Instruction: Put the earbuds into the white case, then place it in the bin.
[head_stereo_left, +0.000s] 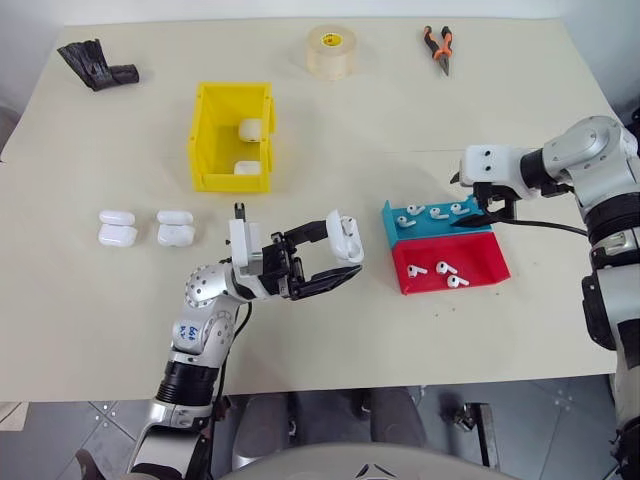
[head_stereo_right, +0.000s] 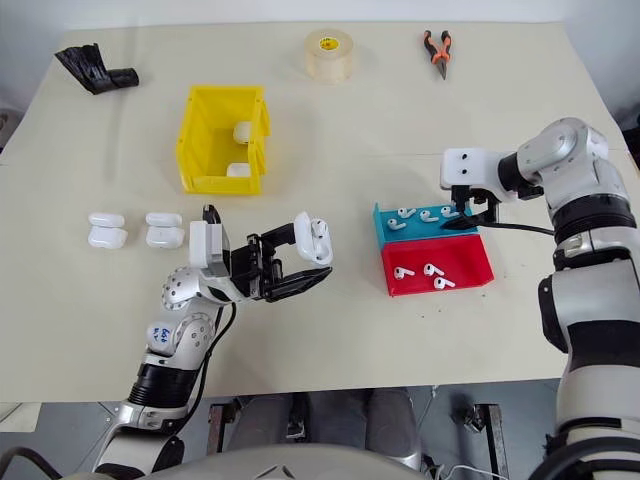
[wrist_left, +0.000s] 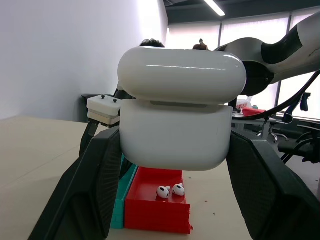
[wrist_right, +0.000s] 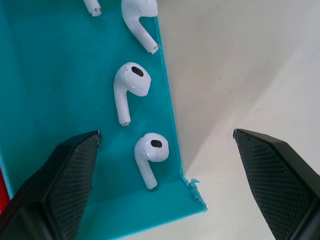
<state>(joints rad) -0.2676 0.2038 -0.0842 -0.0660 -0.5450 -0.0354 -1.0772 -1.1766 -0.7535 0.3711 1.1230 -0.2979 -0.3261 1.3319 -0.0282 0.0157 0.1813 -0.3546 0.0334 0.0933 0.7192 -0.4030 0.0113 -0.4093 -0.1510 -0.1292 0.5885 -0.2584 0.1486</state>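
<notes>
Over the blue tray (head_stereo_left: 436, 222), the right tool (head_stereo_left: 478, 220) hangs with fingers spread wide above earbuds (wrist_right: 150, 152). The left tool (head_stereo_left: 335, 262) is clamped on a white case (head_stereo_left: 345, 238).

The right gripper (head_stereo_left: 478, 219) is hanging with its fingers spread wide over the blue tray (head_stereo_left: 392, 217), whose thin wall (wrist_right: 170, 115) is sitting between them. Two earbuds (wrist_right: 150, 150) are lying inside that wall, nearer one finger (wrist_right: 65, 175); the other finger (wrist_right: 280, 175) is standing over bare table (head_stereo_left: 330, 340). The red tray (head_stereo_left: 480, 262) is butting against the blue one.
</notes>
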